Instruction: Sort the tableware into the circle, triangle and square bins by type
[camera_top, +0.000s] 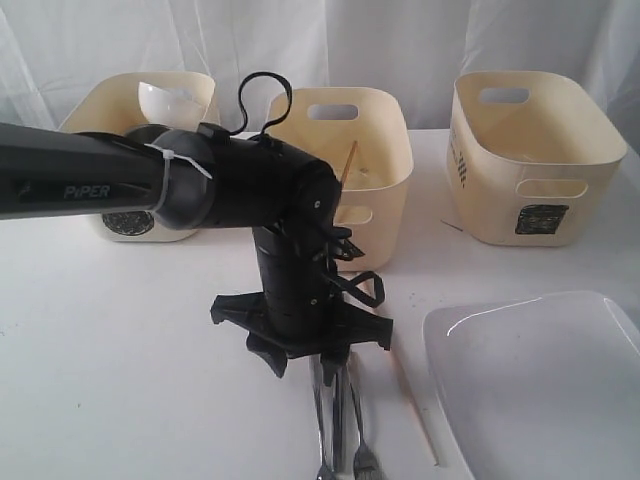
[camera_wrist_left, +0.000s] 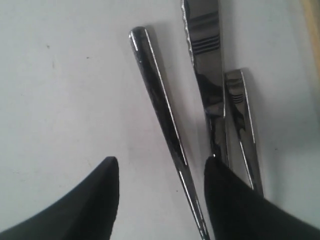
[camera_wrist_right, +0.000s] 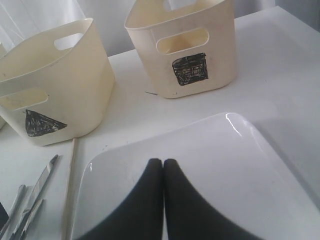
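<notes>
**Cutlery pick: left arm poised to grasp**

Exterior: the left gripper (camera_top: 305, 365) hangs nose-down just above the steel cutlery (camera_top: 337, 425) on the table (camera_top: 120, 400). A wooden chopstick (camera_top: 415, 410) lies beside it.

Left wrist: the jaws are wide apart and hold nothing. They straddle one slim handle (camera_wrist_left: 160, 100), possibly a spoon, but its end is out of shot.

Right wrist: the right gripper (camera_wrist_right: 163, 162) is pressed closed and empty over the white plate (camera_wrist_right: 225, 160).

Next: descend and close on that handle alone, clear of its neighbours. Likely destination is the triangle bin (camera_wrist_right: 60, 90).

Circle bin (camera_top: 100, 105), triangle bin (camera_wrist_right: 65, 90), square bin (camera_wrist_right: 185, 40): cream, marks black and mottled; plate (camera_wrist_right: 215, 165): glossy white; cutlery (camera_wrist_left: 207, 60): mirror silver, handles banded with fine dark ridges; chopstick (camera_wrist_right: 70, 185): pale tan; arm (camera_top: 230, 180): black, pale lettering; table (camera_top: 110, 380): white.
</notes>
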